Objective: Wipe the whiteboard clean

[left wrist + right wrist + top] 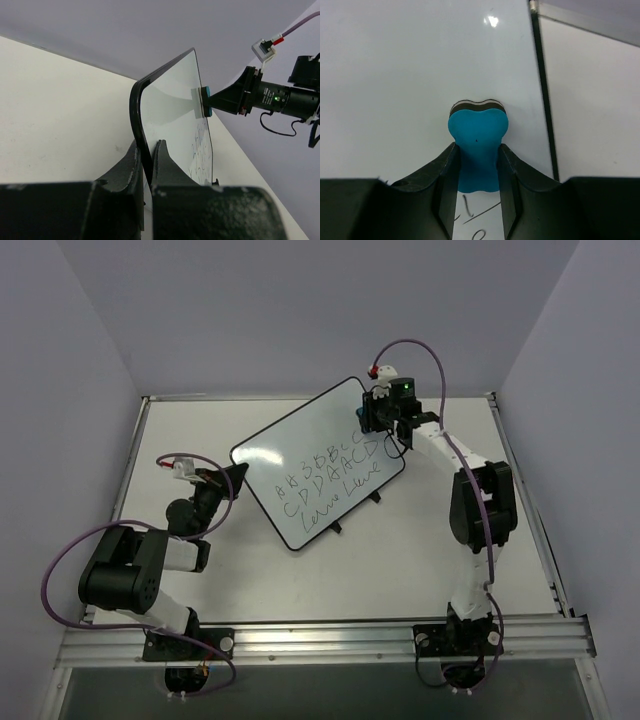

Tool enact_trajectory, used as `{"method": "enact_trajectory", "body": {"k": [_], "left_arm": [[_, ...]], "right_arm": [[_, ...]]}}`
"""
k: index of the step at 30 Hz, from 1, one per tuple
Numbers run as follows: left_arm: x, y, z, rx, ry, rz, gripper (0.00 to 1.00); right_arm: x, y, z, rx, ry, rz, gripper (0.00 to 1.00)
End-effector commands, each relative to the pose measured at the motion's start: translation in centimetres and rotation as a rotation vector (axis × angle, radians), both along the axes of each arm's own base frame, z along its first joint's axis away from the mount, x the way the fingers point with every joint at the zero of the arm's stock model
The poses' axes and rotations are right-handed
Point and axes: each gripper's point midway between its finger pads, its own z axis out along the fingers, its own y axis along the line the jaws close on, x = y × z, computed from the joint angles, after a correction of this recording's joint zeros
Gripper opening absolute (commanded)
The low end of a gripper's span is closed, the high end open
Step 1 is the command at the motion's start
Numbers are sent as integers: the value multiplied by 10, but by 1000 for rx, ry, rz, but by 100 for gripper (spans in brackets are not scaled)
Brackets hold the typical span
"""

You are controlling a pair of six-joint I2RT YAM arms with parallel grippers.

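Note:
The whiteboard (310, 455) lies tilted on the table, white with a thin black frame and dark handwriting on its near half. My left gripper (236, 473) is shut on its left frame edge; in the left wrist view (146, 162) the black frame (136, 107) runs between the jaws. My right gripper (378, 418) is shut on a small blue eraser (477, 145), pressed flat on the board (410, 75) near its far right corner. The eraser also shows in the left wrist view (205, 101). Writing (475, 212) shows just below the eraser.
Two small black clips (338, 527) stick out from the board's near long edge. The white table (330, 580) is ringed by grey walls, with a metal rail (320, 640) along the near edge. A purple cable (415, 345) loops above the right wrist.

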Motion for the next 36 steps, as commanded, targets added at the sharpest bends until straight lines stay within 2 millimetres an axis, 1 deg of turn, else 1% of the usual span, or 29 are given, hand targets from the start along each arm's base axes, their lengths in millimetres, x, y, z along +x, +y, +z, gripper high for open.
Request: {"method": "enact_trajectory", "body": {"k": [1,2,3,4,5,7,8,9,10,11,14,16,17,18,20,21,24,25,27,28,31,32,35,36], "left_arm": [[-13,-21,-39,283,-29,-99,2],[-13,-21,-38,283,-30,-99,2],[-13,-21,-38,283,-30,-100,2],[-13,-22,-38,282,-32,-100,2],[-13,-22,-38,282,-32,-98,2],[-13,-22,-38,284,-31,-100,2],[-13,-22,-39,284,-30,-100,2],[-13,-22,-39,285,-30,-100,2],[-13,-22,-39,285,-30,-98,2],[-13,-22,-39,285,-30,-98,2],[-13,-22,-39,285,-30,-97,2],[-13,-22,-39,285,-31,-97,2],[-13,-22,-39,285,-31,-97,2],[-14,-22,-39,285,-32,-98,2],[-14,-22,-39,285,-30,-98,2],[-14,-21,-39,286,-32,-96,2],[-14,-21,-39,286,-34,-96,2],[-14,-22,-38,285,-35,-96,2],[-14,-22,-37,285,-37,-96,2],[-15,-22,-37,285,-35,-96,2],[-15,-21,-38,286,-33,-95,2],[-15,-22,-37,285,-36,-96,2],[-15,-22,-37,285,-35,-97,2],[-14,-21,-38,286,-32,-95,2]], "right_arm": [[-45,44,-22,20,58,75,0],[-51,51,-15,33,42,86,0],[-54,59,-13,50,23,96,0],[-68,75,-20,45,36,123,0],[-73,84,-15,53,21,141,0],[-86,100,-17,59,25,160,0],[-98,121,-11,72,5,199,0],[-107,132,-11,84,7,214,0],[-115,141,-14,85,11,228,0],[-130,162,-13,94,5,272,0],[-152,185,-15,95,5,314,0],[-148,178,-16,82,-1,279,0],[-146,170,-20,64,6,263,0],[-136,155,-22,51,11,224,0],[-128,137,-25,37,25,190,0],[-118,118,-29,34,33,153,0],[-107,90,-33,36,48,112,0],[-98,73,-35,33,54,81,0],[-92,56,-42,20,66,56,0],[-87,41,-44,17,74,25,0],[-81,22,-48,13,78,-11,0],[-77,11,-48,16,75,-34,0],[-69,-4,-48,27,77,-62,0],[-68,-6,-48,24,76,-65,0]]}}
